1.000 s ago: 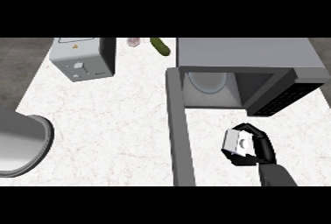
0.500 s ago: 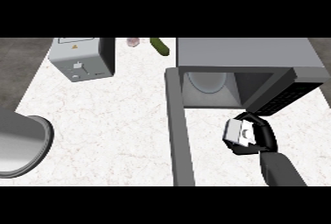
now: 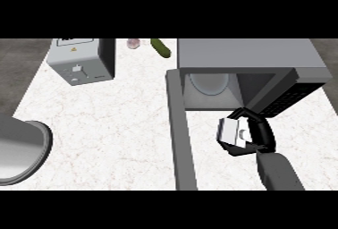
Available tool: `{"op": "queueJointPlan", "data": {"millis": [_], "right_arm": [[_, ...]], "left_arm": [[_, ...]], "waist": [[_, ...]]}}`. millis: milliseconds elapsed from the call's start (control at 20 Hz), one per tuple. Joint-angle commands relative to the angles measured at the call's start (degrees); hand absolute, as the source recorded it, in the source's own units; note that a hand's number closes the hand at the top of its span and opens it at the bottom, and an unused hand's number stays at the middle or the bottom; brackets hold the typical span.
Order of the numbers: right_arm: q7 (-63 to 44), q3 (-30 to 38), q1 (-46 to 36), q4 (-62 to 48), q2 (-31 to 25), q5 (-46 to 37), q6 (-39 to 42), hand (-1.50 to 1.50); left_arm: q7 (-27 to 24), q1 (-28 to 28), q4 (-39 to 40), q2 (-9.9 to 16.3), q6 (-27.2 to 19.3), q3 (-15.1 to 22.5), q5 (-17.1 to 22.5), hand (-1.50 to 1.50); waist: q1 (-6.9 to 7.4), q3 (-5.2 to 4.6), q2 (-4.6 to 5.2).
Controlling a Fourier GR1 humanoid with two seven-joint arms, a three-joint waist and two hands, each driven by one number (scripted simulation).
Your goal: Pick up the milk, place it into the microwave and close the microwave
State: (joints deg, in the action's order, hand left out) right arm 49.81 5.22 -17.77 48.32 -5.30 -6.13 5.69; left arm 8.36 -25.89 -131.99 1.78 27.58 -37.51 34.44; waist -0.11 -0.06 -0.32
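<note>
One hand: the right hand (image 3: 254, 136) comes up from the lower edge, fingers and thumb curled round the milk (image 3: 228, 131).
Milk position: held above the counter (image 3: 119, 129), just in front of the microwave (image 3: 247, 56) opening, beside its open door (image 3: 181, 134).
Milk look: a small pale carton, white-grey face, partly hidden by fingers.
Milk axis: cannot tell for certain; the visible face runs roughly near to far.
Left edge: a tall, rounded grey metal object (image 3: 20, 150), partly out of view.
Microwave cavity: holds a round pale plate (image 3: 210, 82).
Far back: a toaster (image 3: 82, 60), a green cucumber (image 3: 160, 48), a small pinkish item (image 3: 134, 43).
</note>
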Motion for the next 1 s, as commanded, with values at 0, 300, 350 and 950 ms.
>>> {"op": "queueJointPlan", "data": {"millis": [0, 300, 350, 950], "right_arm": [[-5.3, -1.3, 0.6, 6.0, 1.3, -0.5, -2.6, 1.50], [-17.4, -2.8, -4.9, 12.4, 4.4, -2.0, -8.5, 1.50], [-15.3, -1.3, -9.0, 6.9, 3.7, -2.7, -9.8, 1.50], [-21.2, 0.3, -29.4, -12.8, 1.4, -11.6, -21.5, 1.50]], "left_arm": [[-1.1, -0.7, -0.7, -1.7, 0.9, 1.7, -1.0, -1.50], [-3.0, -0.9, 2.2, -0.5, 4.4, -4.6, 2.3, -1.50], [-0.5, 1.6, 2.3, 1.0, 2.7, -3.1, 2.0, -1.50], [-4.6, -1.9, 2.4, -1.7, 5.4, -1.6, 0.1, -1.50]], "waist": [[0.37, 0.04, 0.21], [0.60, 0.03, 0.18], [0.70, 0.06, 0.35], [2.40, 0.06, 0.72]]}}
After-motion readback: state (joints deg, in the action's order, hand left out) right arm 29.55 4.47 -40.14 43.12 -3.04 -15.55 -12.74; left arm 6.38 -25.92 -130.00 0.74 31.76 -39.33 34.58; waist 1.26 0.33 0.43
